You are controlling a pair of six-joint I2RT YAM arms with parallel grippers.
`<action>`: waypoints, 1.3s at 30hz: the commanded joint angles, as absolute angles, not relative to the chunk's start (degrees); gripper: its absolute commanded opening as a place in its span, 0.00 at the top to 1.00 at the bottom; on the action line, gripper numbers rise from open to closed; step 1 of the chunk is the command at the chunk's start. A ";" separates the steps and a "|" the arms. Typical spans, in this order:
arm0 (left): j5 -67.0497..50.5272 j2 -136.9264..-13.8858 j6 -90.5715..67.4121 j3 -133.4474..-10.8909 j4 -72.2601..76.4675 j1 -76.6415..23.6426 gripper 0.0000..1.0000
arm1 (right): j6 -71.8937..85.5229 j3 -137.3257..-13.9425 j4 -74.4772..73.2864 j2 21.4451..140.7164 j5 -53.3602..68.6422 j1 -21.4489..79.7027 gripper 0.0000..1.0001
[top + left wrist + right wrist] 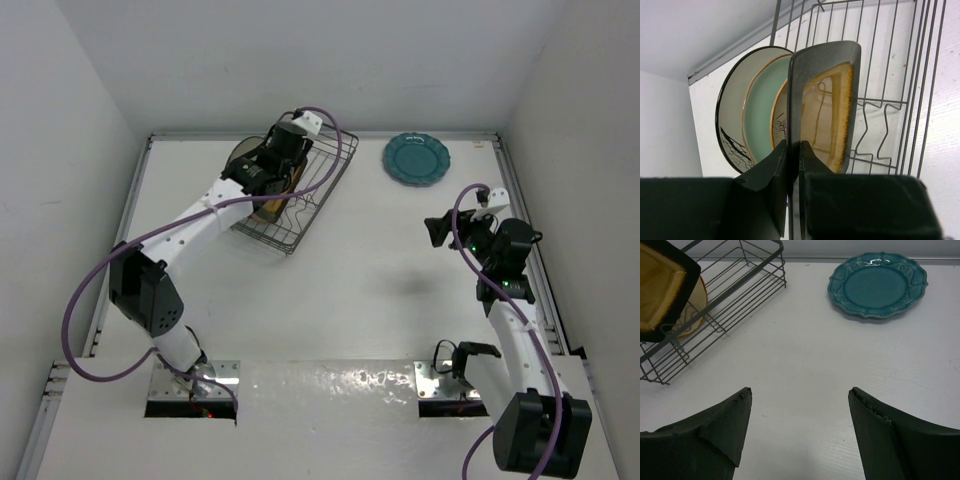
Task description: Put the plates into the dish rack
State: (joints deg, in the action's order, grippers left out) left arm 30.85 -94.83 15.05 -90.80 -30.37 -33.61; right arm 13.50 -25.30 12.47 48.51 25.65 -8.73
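Square amber dark-rimmed plate [825, 110] stands upright in the dark wire dish rack [315, 200], upper left, with the left hand [794, 160] clamped on its edge; releasing it seems next. Scalloped teal round plate [416, 159] lies flat upper right; right hand [799, 395] spread apart

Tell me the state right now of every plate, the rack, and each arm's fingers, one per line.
Amber plate: upright in rack, held.
Grey plate: upright in rack.
Aqua plate: upright in rack.
Floral plate: upright in rack.
Teal plate: flat on table, outside rack.
Rack: holds four plates.
Left fingers: shut on amber plate.
Right fingers: open, empty.
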 commanded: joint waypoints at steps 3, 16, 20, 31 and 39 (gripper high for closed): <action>34.98 -94.13 14.33 -91.93 -21.18 -32.17 1.00 | 13.53 -25.22 15.38 47.99 26.45 -8.53 0.23; 31.64 -102.29 14.94 -96.67 -27.15 -32.08 1.00 | 13.36 -25.14 15.21 48.07 26.54 -8.44 0.23; 30.50 -104.85 15.90 -100.18 -29.35 -32.08 1.00 | 13.45 -25.05 15.38 48.34 26.63 -8.44 0.23; 30.94 -112.32 18.19 -108.28 -32.17 -31.38 0.92 | 13.45 -24.87 15.56 48.51 26.63 -8.44 0.23; 31.73 -111.45 19.33 -106.70 -30.50 -29.80 0.78 | 13.45 -24.96 15.82 48.87 26.63 -8.44 0.23</action>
State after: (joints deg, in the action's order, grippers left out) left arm 29.21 -112.84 18.06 -105.73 -33.58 -30.87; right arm 13.50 -24.95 13.28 48.58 25.78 -8.73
